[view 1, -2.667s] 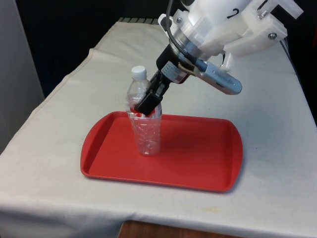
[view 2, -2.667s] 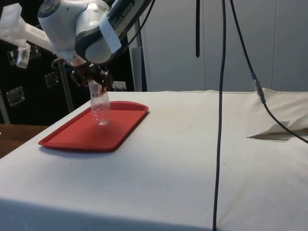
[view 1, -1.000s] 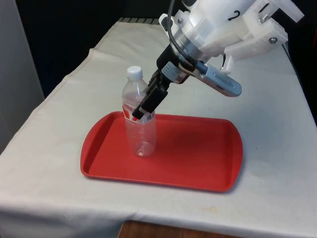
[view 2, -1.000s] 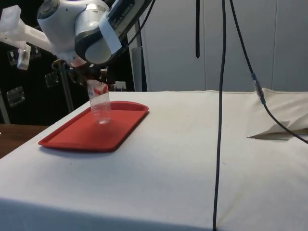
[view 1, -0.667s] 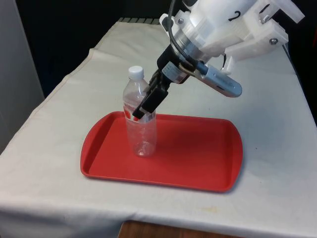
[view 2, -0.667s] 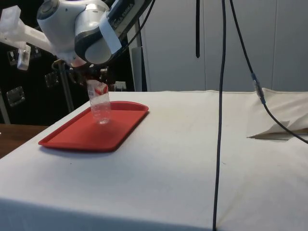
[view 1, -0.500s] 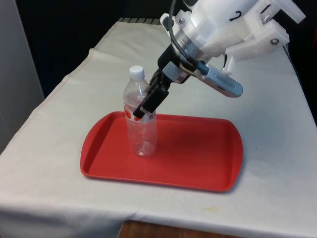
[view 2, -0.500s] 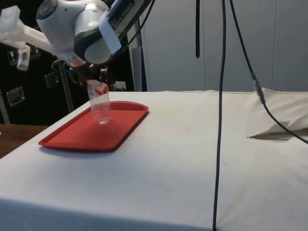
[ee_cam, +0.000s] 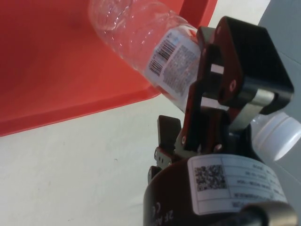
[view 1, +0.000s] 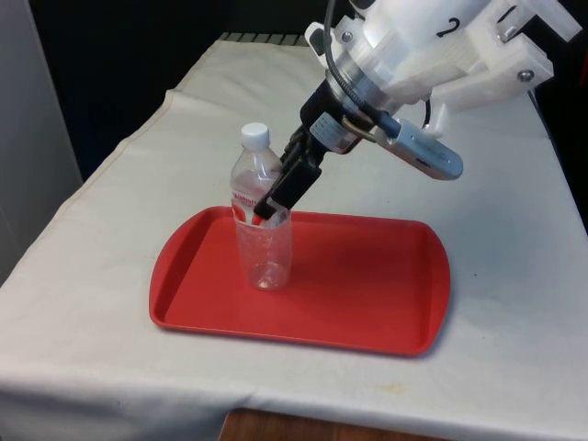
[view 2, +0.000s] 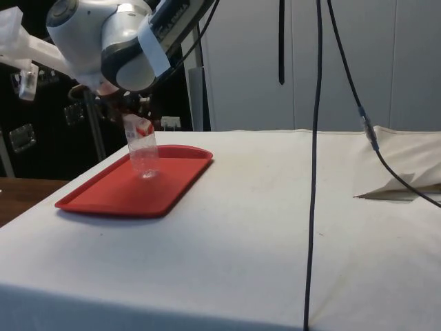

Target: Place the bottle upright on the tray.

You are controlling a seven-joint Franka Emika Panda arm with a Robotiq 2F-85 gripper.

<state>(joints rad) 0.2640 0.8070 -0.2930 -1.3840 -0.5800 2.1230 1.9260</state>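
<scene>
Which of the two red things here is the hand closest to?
The red label on the clear bottle: the hand sits right against it. The other, the red tray, lies flat beneath, well below the hand.

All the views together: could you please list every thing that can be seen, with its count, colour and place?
bottle: 1, clear plastic with a white cap and a red and white label, standing upright on the tray near the front view's left end.
tray: 1, red, lying flat on the table near the front edge.
table: 1, covered by a white cloth, carrying the tray.
cables: 2, dark, hanging down in the side view before the pale wall.
cabinets: dark, behind the table in the side view.
gripper: 1, black, at the bottle's label; fingers wide apart beside the label, not pressing it, as the wrist view suggests.
</scene>
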